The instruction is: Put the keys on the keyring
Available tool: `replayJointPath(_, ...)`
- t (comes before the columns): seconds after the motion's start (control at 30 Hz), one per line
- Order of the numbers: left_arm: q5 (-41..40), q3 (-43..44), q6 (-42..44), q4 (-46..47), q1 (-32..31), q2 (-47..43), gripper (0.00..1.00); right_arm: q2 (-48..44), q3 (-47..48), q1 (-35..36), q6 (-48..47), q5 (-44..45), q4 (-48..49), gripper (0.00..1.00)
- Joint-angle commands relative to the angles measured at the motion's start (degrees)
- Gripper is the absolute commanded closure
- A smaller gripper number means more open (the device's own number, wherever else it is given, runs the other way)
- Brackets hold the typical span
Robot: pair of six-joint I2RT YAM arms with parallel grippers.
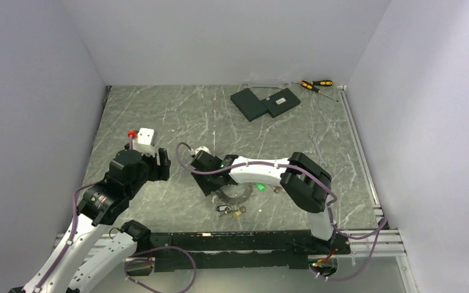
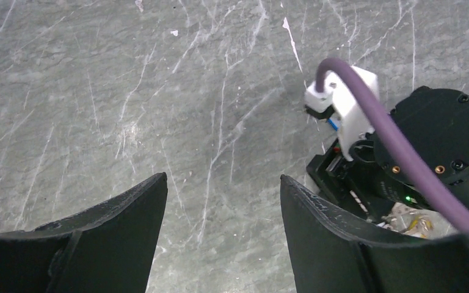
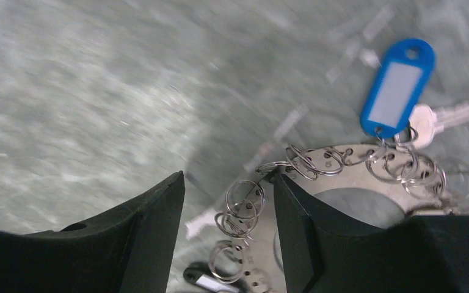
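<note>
The table point(image 1: 177, 116) is a grey-green slab of marbled stone, veined and scratched with white. It is closed in by plain white walls point(image 1: 220, 36) on the left, far and right sides. A metal rail point(image 1: 357, 140) runs along its right edge. At the far side, right of centre, two flat black slabs point(image 1: 264, 102) lie overlapping. Just to their right, in the far right corner, are two yellow-and-black screwdrivers point(image 1: 316, 85). The keyring point(image 1: 237, 195) lies flat on the stone near the front edge, a little right of centre and partly under the right arm. A small cluster of keys point(image 1: 231, 210) sits just nearer than it. The right gripper point(image 1: 210, 177) hangs low over the ring's left part. In the right wrist view its fingers point(image 3: 159, 226) stand apart, with small wire split rings threaded through the keyring point(image 3: 342, 174) showing in the gap, and they clamp nothing. A blue-tagged key point(image 3: 396, 91) hangs from one of those split rings, its silver blade resting on the stone. The stone in that view is blurred. The left gripper point(image 1: 160, 163) hovers to the left of the right arm, over bare marble. Its fingers point(image 2: 317, 226) are spread wide and hold nothing.
</note>
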Motion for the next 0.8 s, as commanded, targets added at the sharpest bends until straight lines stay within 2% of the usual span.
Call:
replayJointPath(0.0,-0.3,0.0,1.3,2.9,0.4,-0.8,0.27,3.5,2.3,0.4,-11.3,-10.2,11.0,0.41)
replayJointPath(0.17,-1.1,0.0,1.2,2.7,0.5,-1.4,0.27,0.4,0.6,0.4,-15.5,-15.7,14.3,0.36)
replayJointPath(0.3,-1.0,-0.1,1.3,2.9,0.6,-1.5,0.27,-4.6,-3.3,0.3,-16.6,-11.9,15.2,0.29)
replayJointPath(0.37,-0.8,-0.1,1.3,3.0,0.8,-1.5,0.27,-7.3,-5.3,-0.4,-16.7,-10.2,15.7,0.29)
replayJointPath(0.47,-0.4,-0.1,1.4,3.2,1.0,-1.5,0.27,-9.6,-7.3,-2.0,-16.5,-11.2,16.1,0.4)
replayJointPath(0.77,-0.3,-0.2,1.4,3.3,1.5,-1.4,0.27,-8.2,-9.2,-2.1,-14.0,-15.5,16.8,0.75)
